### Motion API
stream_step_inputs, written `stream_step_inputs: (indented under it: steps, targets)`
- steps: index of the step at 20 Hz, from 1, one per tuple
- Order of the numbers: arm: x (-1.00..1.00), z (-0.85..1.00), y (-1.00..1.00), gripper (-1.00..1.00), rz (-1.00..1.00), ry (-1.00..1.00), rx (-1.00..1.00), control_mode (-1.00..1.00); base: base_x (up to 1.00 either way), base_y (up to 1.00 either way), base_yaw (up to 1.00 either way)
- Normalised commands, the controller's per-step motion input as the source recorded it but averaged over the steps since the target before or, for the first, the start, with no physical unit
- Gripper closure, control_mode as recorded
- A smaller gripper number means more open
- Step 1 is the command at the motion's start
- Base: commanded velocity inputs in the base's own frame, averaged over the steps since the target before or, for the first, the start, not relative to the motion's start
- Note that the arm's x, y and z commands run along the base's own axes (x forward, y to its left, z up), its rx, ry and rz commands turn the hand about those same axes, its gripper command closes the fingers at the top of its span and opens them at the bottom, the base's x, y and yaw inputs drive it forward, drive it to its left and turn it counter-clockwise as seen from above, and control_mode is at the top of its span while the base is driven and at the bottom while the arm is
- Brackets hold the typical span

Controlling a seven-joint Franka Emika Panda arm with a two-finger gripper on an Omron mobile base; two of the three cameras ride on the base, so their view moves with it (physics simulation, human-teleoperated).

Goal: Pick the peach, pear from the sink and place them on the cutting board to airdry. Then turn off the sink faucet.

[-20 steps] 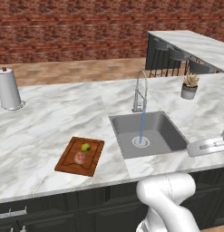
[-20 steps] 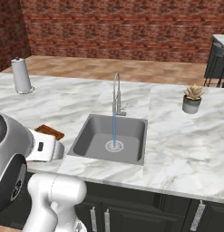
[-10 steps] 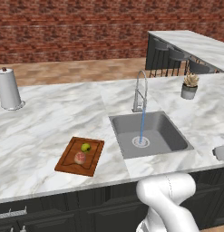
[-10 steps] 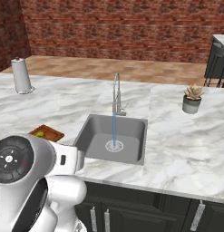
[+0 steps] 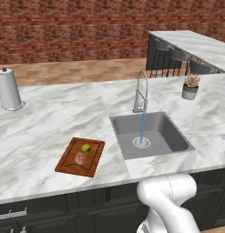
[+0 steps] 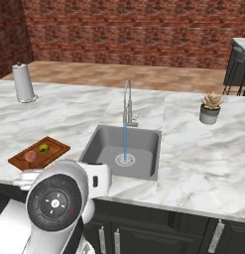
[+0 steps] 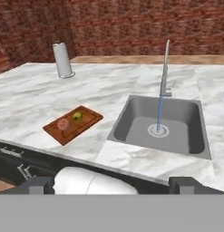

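Fruit on board, water running
Peach [image 5: 80, 158] and pear [image 5: 86, 148] lie on the cutting board [image 5: 70, 164] lower left; sink faucet [image 5: 141, 91] streams; gripper [image 7: 112, 185] wide, empty.

Bare counter [image 5: 50, 127] surrounds the cutting board [image 5: 68, 163]; only the water stream [image 5: 142, 127] crosses the sink [image 5: 177, 136] beneath the faucet [image 5: 140, 91].

A red-brown brick wall [image 5: 77, 27] rose behind a terracotta tiled floor [image 5: 82, 70]. The white veined marble tabletop [image 5: 45, 123] topped dark cabinet fronts [image 6: 158, 230]; dark bar stools [image 5: 175, 57] lined a second marble counter [image 5: 196, 43].
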Motion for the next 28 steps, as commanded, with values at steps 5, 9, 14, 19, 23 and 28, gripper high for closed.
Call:
stream_step_inputs:
  steps: [5, 9, 14, 19, 23, 28]
  targets:
    - [0.0, 0.15, -0.24, -1.0, 0.15, -0.11, 0.0, -1.0, 0.0, 0.0, 0.0]
    - [0.0, 0.18, -0.16, -1.0, 0.18, -0.1, 0.0, -1.0, 0.0, 0.0, 0.0]
    - [0.0, 0.25, -0.15, -1.0, 0.18, -0.08, 0.0, -1.0, 0.0, 0.0, 0.0]
    - [0.15, 0.08, 0.0, -1.0, 0.19, -0.02, -0.02, -1.0, 0.0, 0.0, 0.0]
    - [0.29, 0.0, 0.0, -1.0, 0.15, 0.0, -0.03, -1.0, 0.0, 0.0, 0.0]
    - [0.31, 0.0, 0.0, -1.0, 0.14, 0.0, -0.02, -1.0, 0.0, 0.0, 0.0]
